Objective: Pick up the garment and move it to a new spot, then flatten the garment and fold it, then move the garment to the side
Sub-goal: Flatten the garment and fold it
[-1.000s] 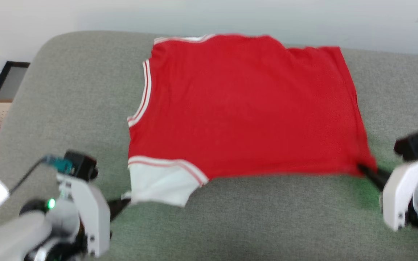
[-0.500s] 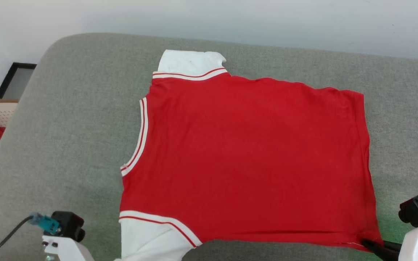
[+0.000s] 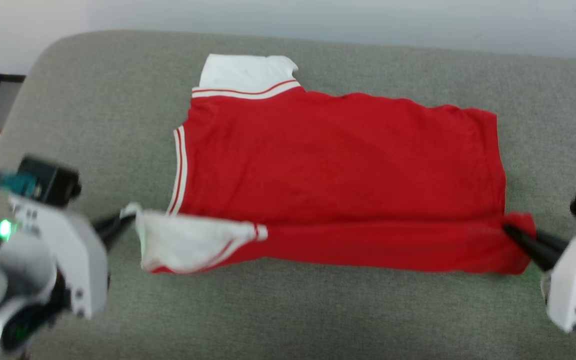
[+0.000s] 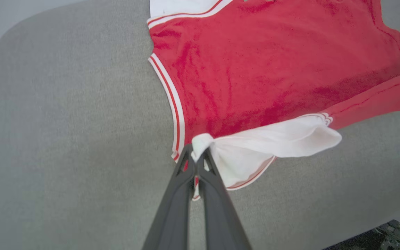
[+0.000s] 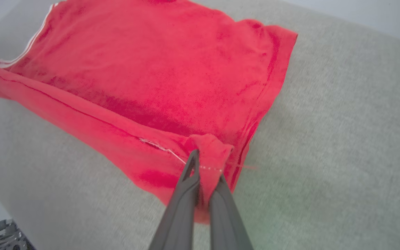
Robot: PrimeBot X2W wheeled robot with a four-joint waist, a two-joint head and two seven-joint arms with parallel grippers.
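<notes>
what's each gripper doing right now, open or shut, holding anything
Left gripper: shut on the garment, pinching its white sleeve.
Right gripper: shut on the garment, pinching a red bottom corner.

red garment (image 3: 338,165) – white sleeves, red-and-white striped trim – on grey cloth-covered table; dark fingers (image 4: 182,194).

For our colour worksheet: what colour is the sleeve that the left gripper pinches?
Sleeve: white, edged with red stripes; best in left wrist view.
</notes>
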